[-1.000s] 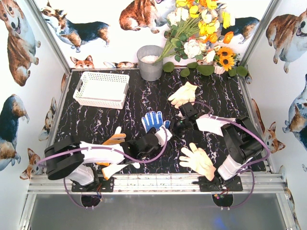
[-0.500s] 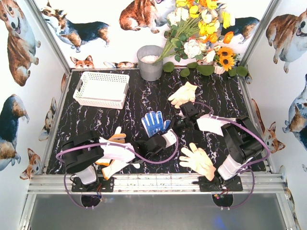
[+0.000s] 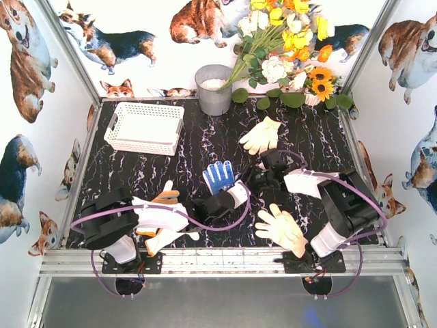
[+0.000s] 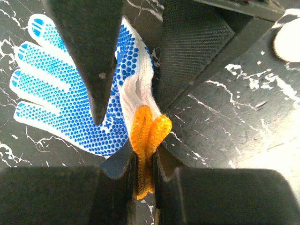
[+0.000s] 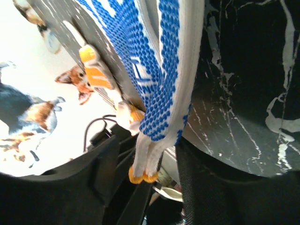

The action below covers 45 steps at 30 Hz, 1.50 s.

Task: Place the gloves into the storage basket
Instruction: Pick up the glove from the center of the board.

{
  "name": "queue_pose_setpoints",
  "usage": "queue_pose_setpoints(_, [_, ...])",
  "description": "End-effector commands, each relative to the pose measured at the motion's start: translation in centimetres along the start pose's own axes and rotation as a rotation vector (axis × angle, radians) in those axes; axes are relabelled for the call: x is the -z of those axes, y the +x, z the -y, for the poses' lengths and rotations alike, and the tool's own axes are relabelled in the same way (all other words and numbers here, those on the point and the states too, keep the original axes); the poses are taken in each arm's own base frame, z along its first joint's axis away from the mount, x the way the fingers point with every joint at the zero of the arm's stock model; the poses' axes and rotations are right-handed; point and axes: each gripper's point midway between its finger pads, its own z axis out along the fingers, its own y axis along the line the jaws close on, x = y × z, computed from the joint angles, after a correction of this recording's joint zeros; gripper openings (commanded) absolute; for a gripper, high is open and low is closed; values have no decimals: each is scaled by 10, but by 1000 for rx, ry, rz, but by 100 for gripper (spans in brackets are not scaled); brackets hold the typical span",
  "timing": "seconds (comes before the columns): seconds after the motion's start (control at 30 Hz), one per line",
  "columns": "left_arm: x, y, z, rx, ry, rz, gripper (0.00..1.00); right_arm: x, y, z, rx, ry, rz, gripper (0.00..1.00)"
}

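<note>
1. Left wrist view: the left claw is pinched narrow on the orange hem of the blue glove, whose fingers lie on the worktop, mid-front.
2. The right claw has its jaws on either side of the same glove. Whether it presses, I cannot tell.
3. I think one claw should carry it: keep the pinch firm, lift clear, then go to the basket, well apart at rear left.
</note>
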Motion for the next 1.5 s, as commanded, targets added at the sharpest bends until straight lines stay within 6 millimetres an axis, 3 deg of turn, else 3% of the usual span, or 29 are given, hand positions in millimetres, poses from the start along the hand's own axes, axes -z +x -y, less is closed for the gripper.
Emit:
queue_pose_setpoints(0.0, [10,-17,6,109,56,43,0,10,-9,-18,54,-66,89,59])
queue_pose_setpoints(0.1, [12,-18,8,123,74,39,0,10,-9,-14,40,-71,106,72])
queue_pose_setpoints(0.2, [15,-18,10,122,92,36,0,8,-12,-13,33,-91,127,77])
queue_pose_setpoints(0.43, [18,-19,19,96,151,23,0,-2,-12,-18,59,-110,102,78])
queue_pose_setpoints(0.87, [28,-29,23,126,191,55,0,-27,-11,2,76,-92,81,75])
queue_pose_setpoints(1.07, [32,-27,25,126,214,49,0,-32,-12,3,91,-114,67,70])
queue_pose_setpoints(1.47, [44,-27,33,132,278,38,0,-33,-10,0,113,-170,54,38])
